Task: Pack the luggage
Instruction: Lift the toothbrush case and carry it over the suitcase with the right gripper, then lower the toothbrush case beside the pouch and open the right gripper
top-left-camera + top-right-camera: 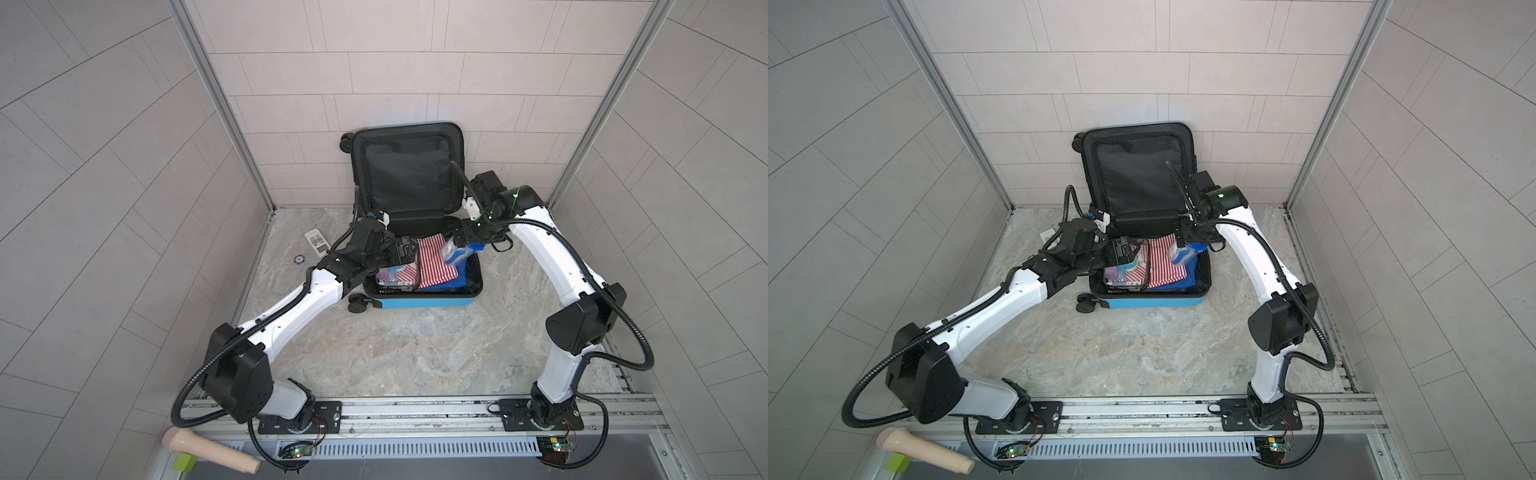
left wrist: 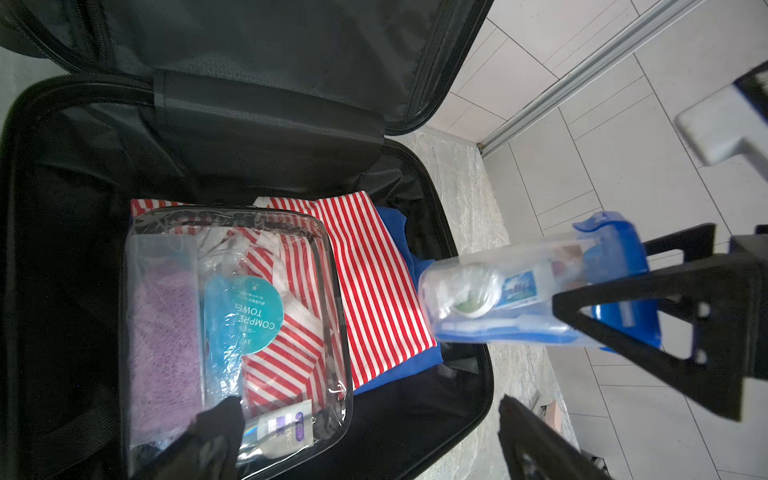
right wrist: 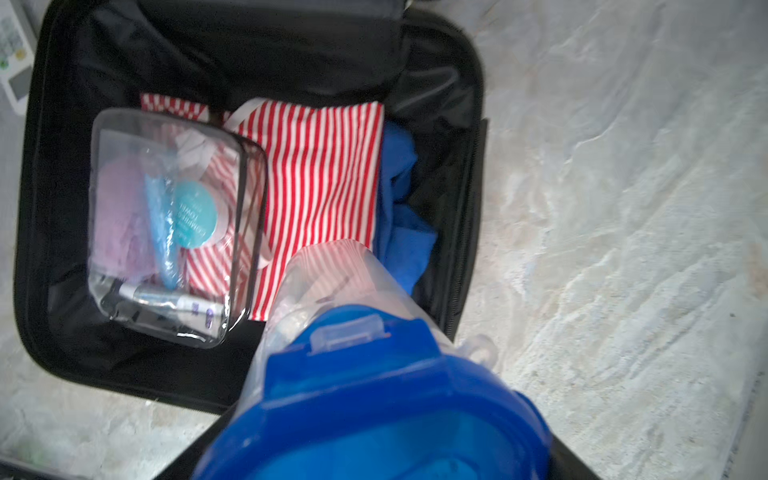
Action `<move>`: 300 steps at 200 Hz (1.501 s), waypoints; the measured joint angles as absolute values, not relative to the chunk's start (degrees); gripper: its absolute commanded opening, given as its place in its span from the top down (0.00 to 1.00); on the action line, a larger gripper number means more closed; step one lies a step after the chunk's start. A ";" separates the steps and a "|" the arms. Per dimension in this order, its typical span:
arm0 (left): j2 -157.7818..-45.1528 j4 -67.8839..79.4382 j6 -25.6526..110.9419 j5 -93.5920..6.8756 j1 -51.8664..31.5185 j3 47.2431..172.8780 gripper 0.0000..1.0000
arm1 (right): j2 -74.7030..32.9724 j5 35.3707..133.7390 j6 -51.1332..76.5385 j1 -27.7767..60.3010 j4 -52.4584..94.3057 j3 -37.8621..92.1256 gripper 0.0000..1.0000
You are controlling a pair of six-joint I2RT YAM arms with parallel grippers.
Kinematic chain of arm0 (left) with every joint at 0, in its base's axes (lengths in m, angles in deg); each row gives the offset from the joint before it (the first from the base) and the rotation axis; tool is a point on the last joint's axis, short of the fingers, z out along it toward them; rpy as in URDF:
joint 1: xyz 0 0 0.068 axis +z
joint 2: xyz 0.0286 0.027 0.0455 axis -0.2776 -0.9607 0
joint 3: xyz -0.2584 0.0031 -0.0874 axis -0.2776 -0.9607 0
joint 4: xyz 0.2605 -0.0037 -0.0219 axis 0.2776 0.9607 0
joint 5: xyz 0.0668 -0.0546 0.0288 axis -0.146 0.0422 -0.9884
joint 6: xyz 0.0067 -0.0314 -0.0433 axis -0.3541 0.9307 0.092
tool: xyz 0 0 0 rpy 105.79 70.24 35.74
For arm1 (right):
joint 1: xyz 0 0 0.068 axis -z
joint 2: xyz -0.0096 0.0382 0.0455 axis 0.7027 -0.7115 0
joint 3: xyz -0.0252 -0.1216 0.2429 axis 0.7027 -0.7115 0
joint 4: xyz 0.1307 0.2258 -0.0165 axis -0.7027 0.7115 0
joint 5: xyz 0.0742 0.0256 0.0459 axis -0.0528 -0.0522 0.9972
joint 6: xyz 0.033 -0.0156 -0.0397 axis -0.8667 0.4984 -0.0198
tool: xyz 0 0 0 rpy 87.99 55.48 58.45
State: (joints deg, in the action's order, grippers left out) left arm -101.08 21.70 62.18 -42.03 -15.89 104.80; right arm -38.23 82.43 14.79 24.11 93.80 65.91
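Luggage: You have the luggage [image 1: 424, 302] at the centre of both top views. Its lower shell [image 1: 1154, 302] lies flat on the marble floor [image 1: 395, 353], and its lid [image 1: 405, 166] is swung up against the back wall [image 1: 395, 83].
Clear pouch: The clear pouch [image 1: 397, 270] lies in the left half of the lower shell, partly over the striped cloth [image 1: 436, 262].
Striped cloth: It is red and white and sits mid-shell on a blue garment [image 1: 449, 283], which shows along its right and near edges.
Left gripper: Your left gripper [image 1: 400, 251] hangs over the pouch with its jaws spread wide and nothing between them. In the left wrist view one fingertip [image 2: 220, 419] overlaps a corner of the pouch; you cannot tell whether it touches.
Right gripper: Your right gripper [image 1: 462, 244] is clamped on the blue-lidded end of a clear travel case [image 1: 455, 254].
Travel case: It is held off the contents and tilted, with the clear end lower and pointing into the shell, above the right edge of the striped cloth. A toothbrush [image 2: 498, 326] shows through its wall.
Floor, left of the luggage: A white remote [image 1: 317, 244] and a small round disc [image 1: 298, 259] lie near each other, both apart from the shell.
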 measured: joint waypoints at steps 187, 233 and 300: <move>-95.59 20.96 64.15 -42.84 -15.78 98.40 0.00 | -61.22 89.05 16.75 18.97 99.90 85.91 0.01; -95.35 21.02 64.67 -43.06 -15.78 97.48 0.00 | -66.27 90.47 13.30 20.55 94.57 88.57 0.00; -93.45 21.77 64.78 -43.91 -15.78 97.48 0.00 | -66.34 89.55 8.12 22.95 88.16 90.39 0.01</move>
State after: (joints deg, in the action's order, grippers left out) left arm -93.45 21.77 64.78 -43.91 -15.78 97.48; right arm -66.34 89.55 8.12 22.95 88.16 90.39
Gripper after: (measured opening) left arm 0.999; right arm 0.994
